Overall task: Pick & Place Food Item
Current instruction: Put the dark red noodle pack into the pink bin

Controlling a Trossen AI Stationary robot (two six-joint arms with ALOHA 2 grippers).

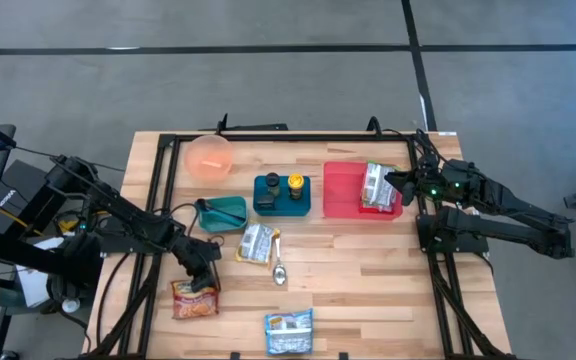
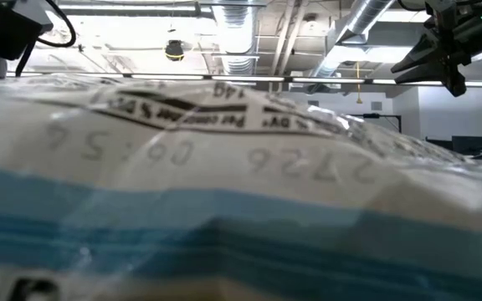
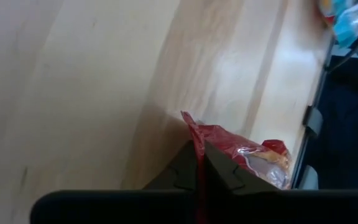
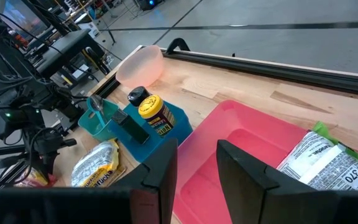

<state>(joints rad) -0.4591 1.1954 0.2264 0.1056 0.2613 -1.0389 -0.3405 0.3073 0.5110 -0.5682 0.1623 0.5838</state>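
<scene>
At the lower left of the high view, the left pincer (image 1: 201, 283) is clamped on the top edge of the red snack bag (image 1: 194, 299) lying on the tabletop (image 1: 368, 290), probably to lift it, while the right pincer (image 1: 396, 182) waits, fingers apart, over the pink tray (image 1: 340, 192).

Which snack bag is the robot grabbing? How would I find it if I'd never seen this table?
Look at the wooden table and go to its front left corner. There lies a red and orange packet with the left gripper shut on its edge. The other packets nearby are silver or blue and white, and nothing holds them.
</scene>
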